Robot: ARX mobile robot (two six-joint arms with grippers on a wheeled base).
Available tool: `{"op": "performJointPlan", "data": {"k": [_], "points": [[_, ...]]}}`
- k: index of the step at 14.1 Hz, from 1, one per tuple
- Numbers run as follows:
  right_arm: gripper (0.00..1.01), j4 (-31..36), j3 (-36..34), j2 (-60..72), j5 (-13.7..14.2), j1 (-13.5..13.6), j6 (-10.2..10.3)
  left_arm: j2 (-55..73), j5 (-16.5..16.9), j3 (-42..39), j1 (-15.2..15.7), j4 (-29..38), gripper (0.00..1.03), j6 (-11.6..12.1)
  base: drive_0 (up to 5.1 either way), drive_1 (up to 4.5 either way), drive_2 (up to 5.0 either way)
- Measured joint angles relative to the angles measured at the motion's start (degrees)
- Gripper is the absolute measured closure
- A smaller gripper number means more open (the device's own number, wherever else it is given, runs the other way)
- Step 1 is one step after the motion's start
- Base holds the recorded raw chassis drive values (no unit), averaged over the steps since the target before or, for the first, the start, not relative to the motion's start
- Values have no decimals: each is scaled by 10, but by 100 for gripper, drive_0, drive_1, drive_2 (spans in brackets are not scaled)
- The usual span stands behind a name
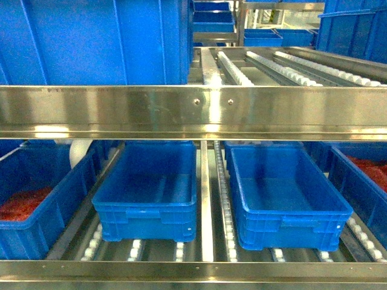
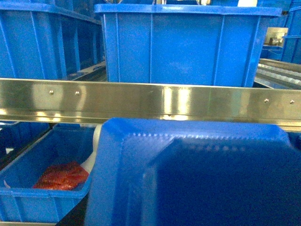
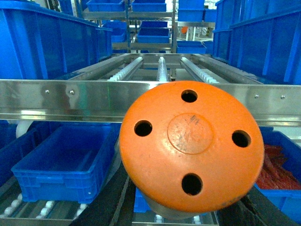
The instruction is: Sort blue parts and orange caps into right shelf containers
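At the far left of my head view a bin (image 1: 30,199) holds red stuff (image 1: 23,204). Two empty bins sit side by side at lower centre, the left one (image 1: 148,190) and the right one (image 1: 284,196), on rollers (image 1: 225,199) under the steel rail (image 1: 193,112). My left wrist view is filled low right by a blue part (image 2: 188,174); that pincer's state I cannot tell. My right wrist view shows an orange cap (image 3: 190,150) close at centre; its grip I cannot tell.
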Motion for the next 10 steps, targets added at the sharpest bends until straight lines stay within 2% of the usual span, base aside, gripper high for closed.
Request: {"op": "performJointPlan", "data": {"k": [10], "points": [[60,-1,0,0,2,0,0,0,4,0,0,2,59,0,0,0,0]]}}
